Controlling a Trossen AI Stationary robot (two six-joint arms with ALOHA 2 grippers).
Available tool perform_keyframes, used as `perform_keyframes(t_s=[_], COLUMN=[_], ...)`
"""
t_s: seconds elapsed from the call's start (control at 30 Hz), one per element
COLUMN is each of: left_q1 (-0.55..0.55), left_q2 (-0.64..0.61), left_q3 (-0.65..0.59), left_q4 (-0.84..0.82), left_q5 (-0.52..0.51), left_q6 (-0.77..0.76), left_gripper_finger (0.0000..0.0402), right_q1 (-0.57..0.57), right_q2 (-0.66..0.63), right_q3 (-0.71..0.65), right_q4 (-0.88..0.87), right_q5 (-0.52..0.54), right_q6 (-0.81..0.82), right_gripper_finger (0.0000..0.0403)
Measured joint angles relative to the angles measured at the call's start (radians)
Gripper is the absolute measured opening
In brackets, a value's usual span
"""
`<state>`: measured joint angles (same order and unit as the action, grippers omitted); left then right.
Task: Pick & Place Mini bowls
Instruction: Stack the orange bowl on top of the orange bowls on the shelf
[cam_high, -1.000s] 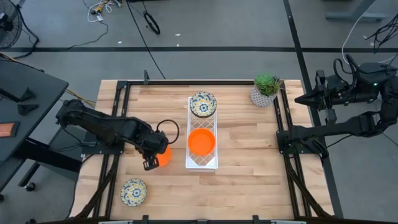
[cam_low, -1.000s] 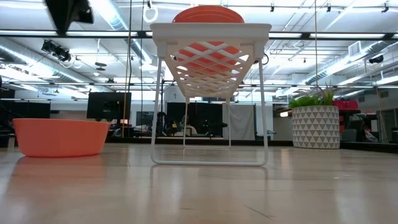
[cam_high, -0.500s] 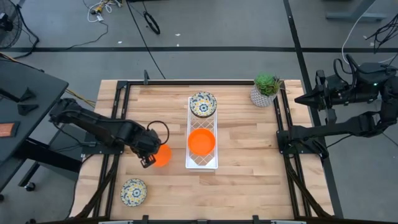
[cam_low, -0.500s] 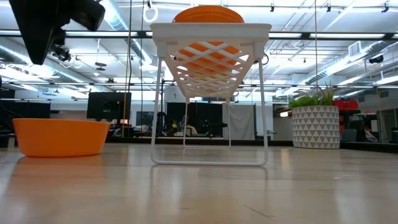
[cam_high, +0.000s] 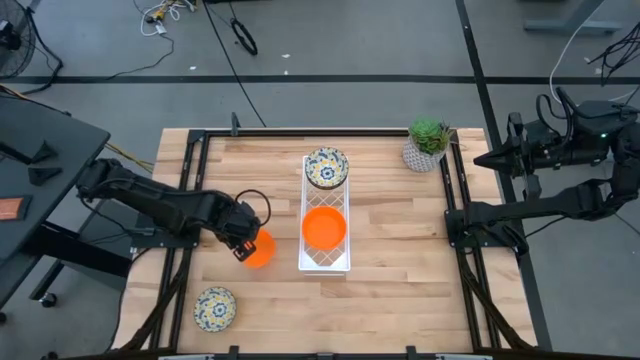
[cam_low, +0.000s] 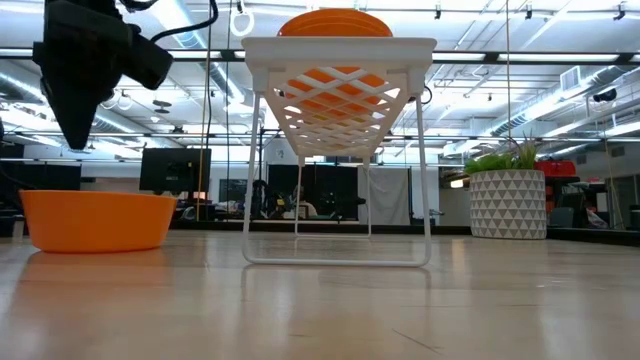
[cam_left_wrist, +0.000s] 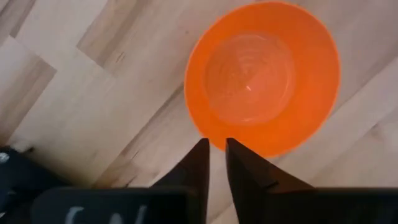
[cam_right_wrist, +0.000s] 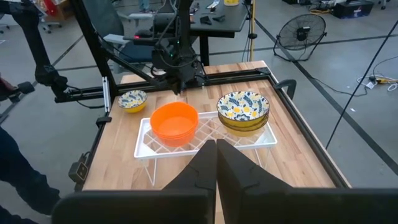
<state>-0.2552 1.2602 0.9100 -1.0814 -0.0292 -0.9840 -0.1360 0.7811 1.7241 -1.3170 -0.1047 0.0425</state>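
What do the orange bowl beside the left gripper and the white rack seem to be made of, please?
Orange bowl: probably plastic, smooth and slightly glossy, with a small highlight inside. White rack: likely coated wire or moulded plastic, judging by its thin lattice basket and slim legs; matte white.

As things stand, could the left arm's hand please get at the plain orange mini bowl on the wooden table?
Probably yes: the left hand hangs just above the plain orange mini bowl's near rim, fingers slightly apart, with nothing between them.
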Motion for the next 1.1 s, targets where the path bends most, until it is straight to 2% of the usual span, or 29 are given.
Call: perform_keyframes(t_s=[0.3, 0.47, 0.8, 1.1], left_q1=[0.037, 0.064, 0.085, 0.086], left_q2=[0.000, 0.000, 0.015, 0.019], left_q3=[-0.019, -0.019, -0.023, -0.127], left_q4=[0.016, 0.020, 0.095, 0.142], left_q5=[-0.014, -0.008, 0.015, 0.029], left_q6=[0.010, 0.011, 0.033, 0.034], left_gripper_finger=[0.0144, 0.0176, 0.0177, 0.0177], right_q1=[0.000, 0.000, 0.000, 0.000], right_q2=[0.000, 0.000, 0.000, 0.000], right_q3=[0.000, 0.000, 0.000, 0.000], right_q4=[0.000, 0.000, 0.000, 0.000], right_q5=[0.000, 0.000, 0.000, 0.000], right_q6=[0.000, 0.000, 0.000, 0.000], right_gripper_finger=[0.0011, 0.0011, 0.0011, 0.0011])
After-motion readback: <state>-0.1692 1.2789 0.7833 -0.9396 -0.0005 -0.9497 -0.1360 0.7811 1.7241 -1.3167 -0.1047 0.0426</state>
